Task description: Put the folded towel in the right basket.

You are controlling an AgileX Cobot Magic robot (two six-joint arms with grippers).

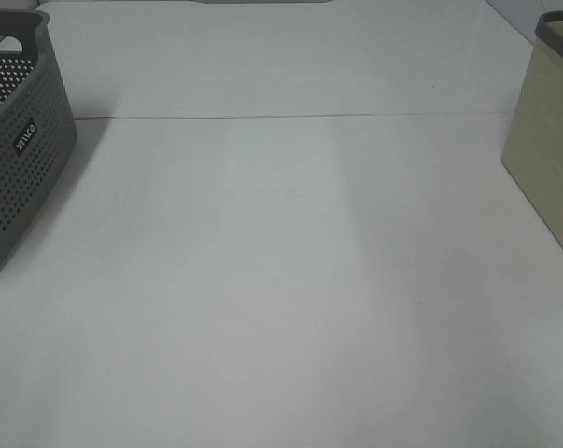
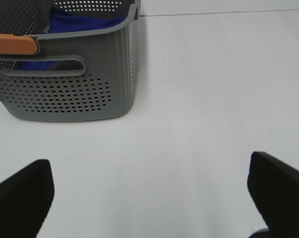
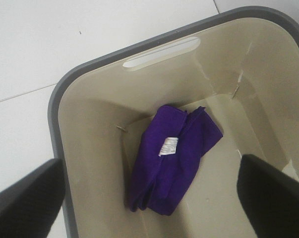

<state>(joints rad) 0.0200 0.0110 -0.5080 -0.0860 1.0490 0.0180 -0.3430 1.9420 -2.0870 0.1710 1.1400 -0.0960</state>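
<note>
Right gripper (image 3: 149,198): jaws stood wide apart, nothing between them, hanging over the right basket (image 3: 57,104). Folded towel (image 3: 171,158), purple with its white tag up, lay on that basket's floor at the table's (image 1: 281,280) right edge. Left gripper (image 2: 151,196): jaws likewise spread, holding nothing, above the tabletop. Grey perforated basket (image 2: 65,94) at the left edge held blue cloth (image 2: 85,22).

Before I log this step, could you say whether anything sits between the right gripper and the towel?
Nothing visible: the purple towel lies uncovered in the beige basket, beneath the open right gripper.
</note>
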